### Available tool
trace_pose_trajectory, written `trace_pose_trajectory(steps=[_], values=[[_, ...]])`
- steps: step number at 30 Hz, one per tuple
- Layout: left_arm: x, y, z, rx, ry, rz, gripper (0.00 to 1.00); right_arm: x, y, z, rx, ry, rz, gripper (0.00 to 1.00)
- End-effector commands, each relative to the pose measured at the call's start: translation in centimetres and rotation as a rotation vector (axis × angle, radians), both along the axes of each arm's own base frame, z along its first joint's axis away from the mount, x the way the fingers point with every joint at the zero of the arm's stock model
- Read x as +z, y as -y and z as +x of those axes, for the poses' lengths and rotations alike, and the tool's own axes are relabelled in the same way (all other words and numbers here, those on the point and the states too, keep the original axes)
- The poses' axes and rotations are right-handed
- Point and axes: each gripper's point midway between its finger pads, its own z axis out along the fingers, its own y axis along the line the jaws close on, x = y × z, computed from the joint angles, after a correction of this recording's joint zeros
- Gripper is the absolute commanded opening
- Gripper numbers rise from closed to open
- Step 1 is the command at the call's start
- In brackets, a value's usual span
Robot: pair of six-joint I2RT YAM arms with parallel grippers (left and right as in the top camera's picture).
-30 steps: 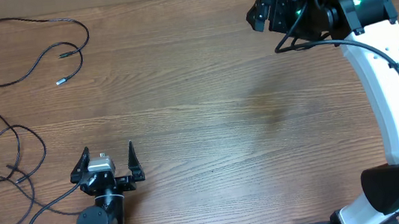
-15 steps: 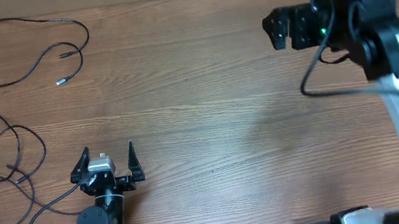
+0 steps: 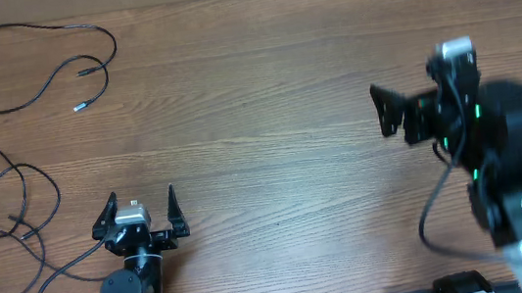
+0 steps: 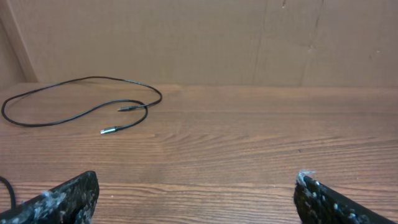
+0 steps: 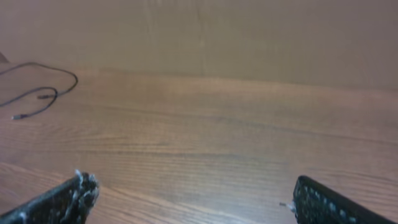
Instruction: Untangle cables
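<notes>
Overhead, far cable [image 3: 40, 27]: one thin black loop lying open at the far-left corner of the table [image 3: 264, 87]. Both plug ends [image 3: 80, 107] lie free and the cable crosses itself just once near them, so it looks nearly sorted.
Near cable [image 3: 20, 230]: at the left edge, its loops crossing over each other. Part of it runs out of view, so I cannot tell whether it is one cord or two.
Handling: judged light, limp and thin. It should slide on the wood rather than lift stiffly, and a tug on one strand may tighten a crossing.
Where to hold: probably a plain strand clear of the crossings, or just behind a plug end, pinched low against the wood.
Left gripper [image 3: 140, 195]: jaws spread wide and empty, at the near edge. It is near the near cable's trailing strand but apart from it.
Left wrist view: the far cable shows, well ahead of the fingers, and a bit of the near cable at the left edge.
Right gripper [image 3: 380, 111]: blurred, jaws released and holding nothing. It is over bare wood on the right, well apart from both cables.
</notes>
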Motion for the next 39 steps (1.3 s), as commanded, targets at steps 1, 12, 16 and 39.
trace_pose_trajectory(steps=[1,12,16,39], values=[[0.0,0.2,0.0,-0.014,0.006,0.012,1.00,-1.6,0.7,-2.4,-0.014,0.104,0.001,1.00],[0.0,0.2,0.0,-0.014,0.006,0.011,1.00,-7.2,2.3,-6.5,-0.059,0.295,0.018,1.00],[0.0,0.2,0.0,-0.014,0.006,0.011,1.00,-8.3,2.4,-6.7,-0.067,0.339,0.024,1.00],[0.0,0.2,0.0,-0.014,0.006,0.011,0.99,-11.3,2.9,-6.9,-0.099,0.372,0.050,1.00]])
